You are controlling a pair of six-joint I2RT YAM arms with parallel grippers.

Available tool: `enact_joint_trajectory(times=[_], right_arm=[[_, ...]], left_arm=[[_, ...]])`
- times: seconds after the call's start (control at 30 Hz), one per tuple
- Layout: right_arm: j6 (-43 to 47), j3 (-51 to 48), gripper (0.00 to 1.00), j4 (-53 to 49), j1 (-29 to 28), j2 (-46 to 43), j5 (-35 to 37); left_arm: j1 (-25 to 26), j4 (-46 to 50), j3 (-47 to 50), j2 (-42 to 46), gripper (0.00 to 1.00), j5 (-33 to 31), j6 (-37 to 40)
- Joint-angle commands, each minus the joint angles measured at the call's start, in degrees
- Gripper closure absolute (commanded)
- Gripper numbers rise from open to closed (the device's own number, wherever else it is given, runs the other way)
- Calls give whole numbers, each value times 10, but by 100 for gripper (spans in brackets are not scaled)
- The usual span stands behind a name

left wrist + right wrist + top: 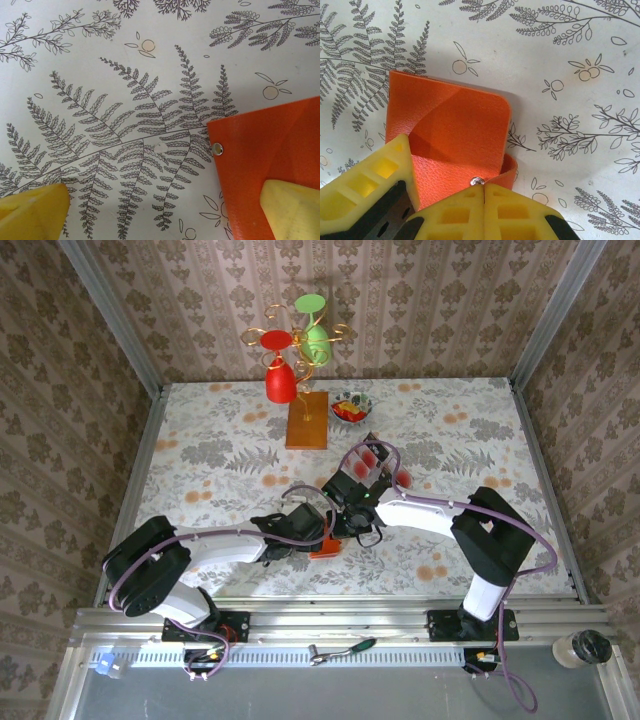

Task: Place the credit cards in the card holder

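Note:
The orange card holder (455, 125) lies on the fern-print tablecloth with its flap lifted. My right gripper (484, 187) is shut on the flap's edge just below the metal snap (477, 180). The left gripper (165, 194) stands wide open over the holder's corner (270, 145). Its right finger (292, 207) rests on the orange surface and its left finger (32, 210) is over the cloth. From above, both grippers meet at the holder (325, 546) in the table's near middle. Pale credit cards with red blotches (372, 457) lie just behind the right arm.
A wooden stand (306, 420) holding a red and a green glass rises at the back middle. Beside it sits a small bowl (350, 405) with red and yellow contents. A lidded cup (583, 647) and a tool (345, 648) sit on the near rail.

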State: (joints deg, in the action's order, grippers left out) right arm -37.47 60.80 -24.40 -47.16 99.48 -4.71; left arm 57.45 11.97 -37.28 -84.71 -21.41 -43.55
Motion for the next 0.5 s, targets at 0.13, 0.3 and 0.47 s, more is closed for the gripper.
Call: enact_joint_trajectory(times=[0.13,0.3,0.47], right_arm=[[-11,2,100,16,5,4,-20],[-14,3,100,24,4,9,-27],[-16,4,100,28,5,15,-25]], left_arm=[[8,9,12,-21,0,8,-4],[8,8,12,-21,0,8,-4],[9,7,13,-21,0,8,-6]])
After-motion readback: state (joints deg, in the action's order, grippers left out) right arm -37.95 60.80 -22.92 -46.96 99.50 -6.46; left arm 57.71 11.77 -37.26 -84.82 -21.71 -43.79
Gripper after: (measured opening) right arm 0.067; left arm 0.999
